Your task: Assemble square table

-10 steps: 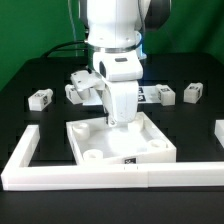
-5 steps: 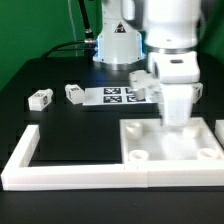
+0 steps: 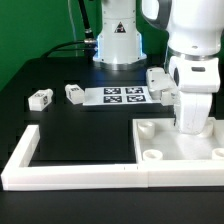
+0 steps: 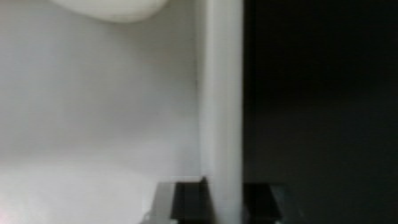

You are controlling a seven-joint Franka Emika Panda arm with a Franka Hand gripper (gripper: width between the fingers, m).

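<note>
the long border wall (image 3: 80, 176) is your guide: the square table slab (image 3: 165, 143) sits at the exterior view's right, its front edge against that wall. the gripper (image 4: 224, 203) looks pinched together on the slab's raised rim, so slide it slowly and flat, keeping that edge flush and never levering upward. two loose legs (image 3: 40, 98) lie well apart, beside the marker board (image 3: 122, 96).

No word, number or brand can be read anywhere; only black-and-white square tag patterns show, on the thin flat white marker board (image 3: 122, 96) and two short white plastic legs (image 3: 40, 99)
</note>
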